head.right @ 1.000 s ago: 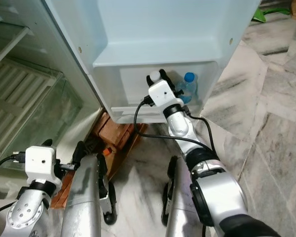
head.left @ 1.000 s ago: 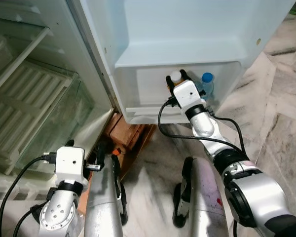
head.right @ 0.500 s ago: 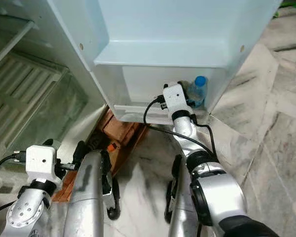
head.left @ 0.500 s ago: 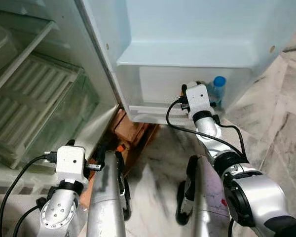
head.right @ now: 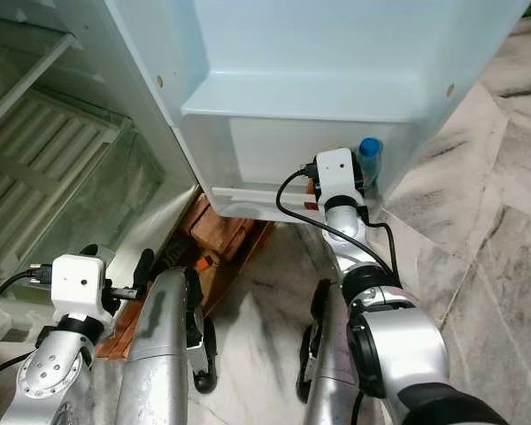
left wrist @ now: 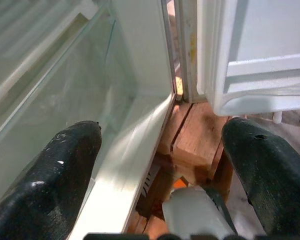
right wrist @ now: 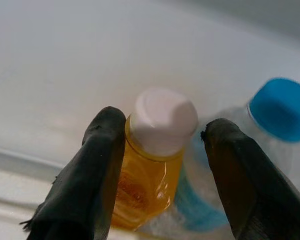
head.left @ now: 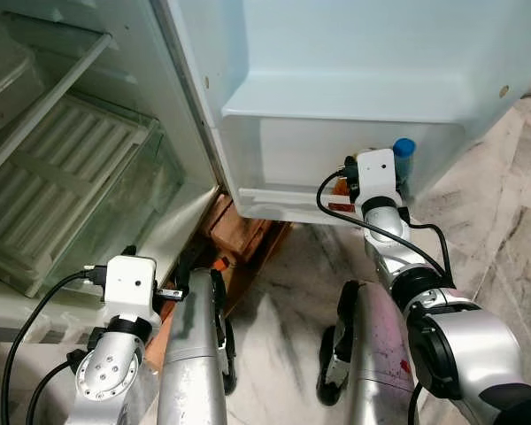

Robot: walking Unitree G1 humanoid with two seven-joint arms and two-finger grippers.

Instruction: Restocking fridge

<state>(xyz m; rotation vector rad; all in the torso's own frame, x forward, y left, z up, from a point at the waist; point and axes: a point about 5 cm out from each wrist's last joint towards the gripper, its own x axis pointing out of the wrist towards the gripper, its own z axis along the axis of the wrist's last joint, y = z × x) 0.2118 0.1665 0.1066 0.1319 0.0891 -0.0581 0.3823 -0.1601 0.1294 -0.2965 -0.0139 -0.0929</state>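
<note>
A small orange bottle (right wrist: 145, 185) with a white cap stands in the fridge door's lowest bin (head.left: 283, 199), close beside a clear water bottle (right wrist: 280, 107) with a blue cap (head.left: 404, 149). My right gripper (right wrist: 165, 120) reaches down into that bin and straddles the orange bottle. One finger (right wrist: 97, 175) lies against the bottle. The other finger (right wrist: 240, 185) stands off it with a gap, so the gripper is open. My left gripper (left wrist: 165, 145) hangs open low by the fridge's base, holding nothing.
The fridge body stands open on the left with a glass-fronted drawer (head.left: 97, 195) and ribbed shelves. Wooden blocks (head.left: 239, 239) prop up the fridge at the door hinge. Marble floor (head.left: 504, 221) lies to the right. My own legs (head.left: 190, 354) are below.
The right gripper has come down with the orange bottle from above the bin's rim into the bin beside the water bottle. The camera has shifted. The left arm has stayed put.
</note>
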